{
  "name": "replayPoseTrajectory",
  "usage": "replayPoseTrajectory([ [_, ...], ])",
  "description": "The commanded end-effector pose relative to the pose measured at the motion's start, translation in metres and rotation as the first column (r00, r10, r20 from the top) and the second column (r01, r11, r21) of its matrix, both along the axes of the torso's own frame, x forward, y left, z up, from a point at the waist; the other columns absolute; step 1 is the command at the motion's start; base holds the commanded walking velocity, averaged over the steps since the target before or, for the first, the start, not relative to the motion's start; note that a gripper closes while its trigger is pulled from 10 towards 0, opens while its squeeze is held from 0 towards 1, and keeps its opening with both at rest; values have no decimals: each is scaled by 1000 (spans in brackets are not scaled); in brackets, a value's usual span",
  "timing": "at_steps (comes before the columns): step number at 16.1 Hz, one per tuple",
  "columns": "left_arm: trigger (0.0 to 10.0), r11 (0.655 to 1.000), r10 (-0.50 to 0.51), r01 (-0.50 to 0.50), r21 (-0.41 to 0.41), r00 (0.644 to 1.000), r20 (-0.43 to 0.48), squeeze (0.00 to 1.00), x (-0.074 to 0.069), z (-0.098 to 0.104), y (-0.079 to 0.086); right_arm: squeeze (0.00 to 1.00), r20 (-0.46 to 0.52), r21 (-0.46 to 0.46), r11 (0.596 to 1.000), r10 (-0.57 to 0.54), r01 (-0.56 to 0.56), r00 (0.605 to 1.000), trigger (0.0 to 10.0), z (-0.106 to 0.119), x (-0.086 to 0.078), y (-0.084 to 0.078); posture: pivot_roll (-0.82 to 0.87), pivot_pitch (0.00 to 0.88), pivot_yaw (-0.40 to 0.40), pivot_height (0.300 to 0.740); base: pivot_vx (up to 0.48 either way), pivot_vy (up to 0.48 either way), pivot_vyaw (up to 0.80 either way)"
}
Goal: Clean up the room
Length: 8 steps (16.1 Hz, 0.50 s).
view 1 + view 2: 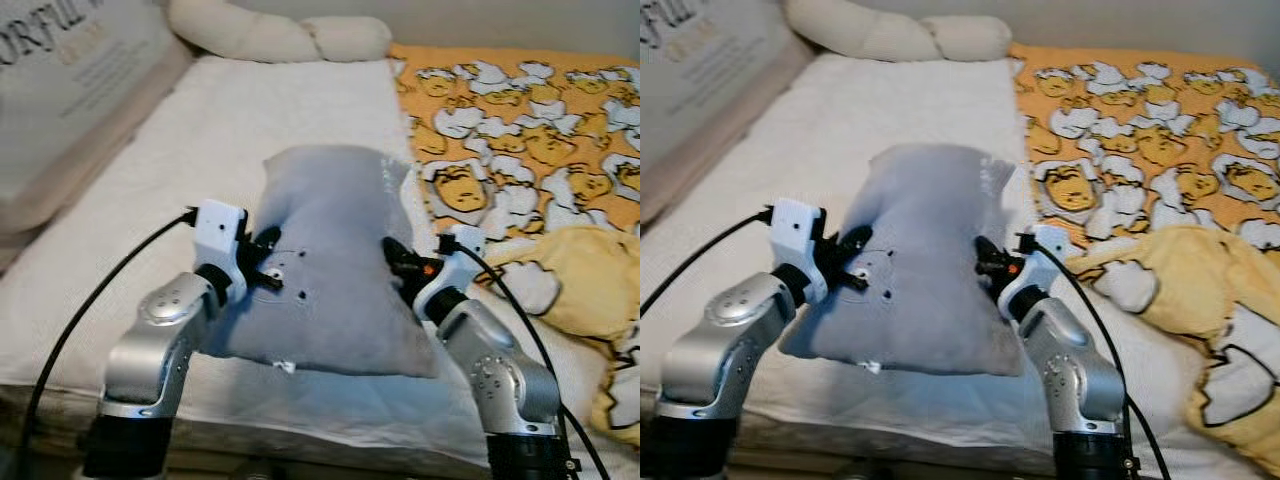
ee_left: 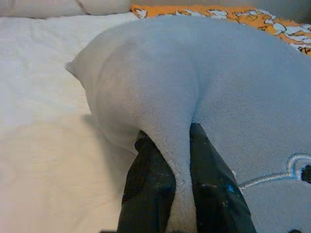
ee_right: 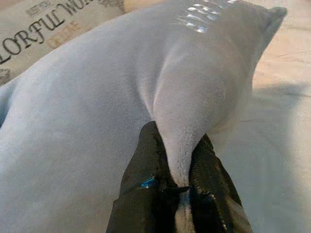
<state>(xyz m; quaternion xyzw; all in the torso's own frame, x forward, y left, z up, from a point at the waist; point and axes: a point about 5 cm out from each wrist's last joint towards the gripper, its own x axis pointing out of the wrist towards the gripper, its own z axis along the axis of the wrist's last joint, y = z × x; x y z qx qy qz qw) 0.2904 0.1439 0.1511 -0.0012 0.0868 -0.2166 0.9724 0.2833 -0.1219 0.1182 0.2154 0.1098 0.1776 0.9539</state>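
Centrally in the left eye view, a grey pillow point(image 1: 335, 265) is held above the near edge of a bed covered by a white sheet point(image 1: 150, 200), pinched at its two sides by both grippers. Its long axis runs from the lower middle of the frame up toward the upper middle, the far end rising to a rounded top with a small corner point(image 1: 395, 165) pointing to the upper right; the near end hangs wider, just over the sheet's front edge. The left gripper point(image 1: 268, 262) is clamped on a fold of the pillow's left side, and the right gripper point(image 1: 398, 262) is clamped on a fold of its right side.

The left wrist view shows what the head views hide: the two black fingers point(image 2: 148, 187) squeeze a ridge of fleece between them, and light stitched outlines point(image 2: 291, 167) curve across the pillow's face at the lower right. The right wrist view shows its fingers point(image 3: 146, 184) nipping a similar ridge, a shiny patch point(image 3: 199, 19) near the pillow's top, and a printed cushion point(image 3: 43, 24) at the upper left.

The eye views add the surroundings: an orange duck-patterned blanket point(image 1: 520, 130) at the upper right, a yellow crumpled cover point(image 1: 1200, 290) at the right, and a cream bolster point(image 1: 280, 35) along the top.
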Motion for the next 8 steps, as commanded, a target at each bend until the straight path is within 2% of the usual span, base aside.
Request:
replayPoseTrajectory([
  [1, 10000, 1000, 12, -13, 14, 999, 33, 0, 3, 7, 1, 0, 19, -21, 999, -42, 42, 999, 10000, 1, 0, -7, -62, 0, 23, 740, 0, 345, 0],
  [8, 10000, 999, -11, 10, 36, 1000, 29, 0, 6, 6, -2, 0, 5, -11, 999, -47, 47, 999, 10000, 0, -4, -7, -58, 0, 10, 740, 0, 346, 0],
])
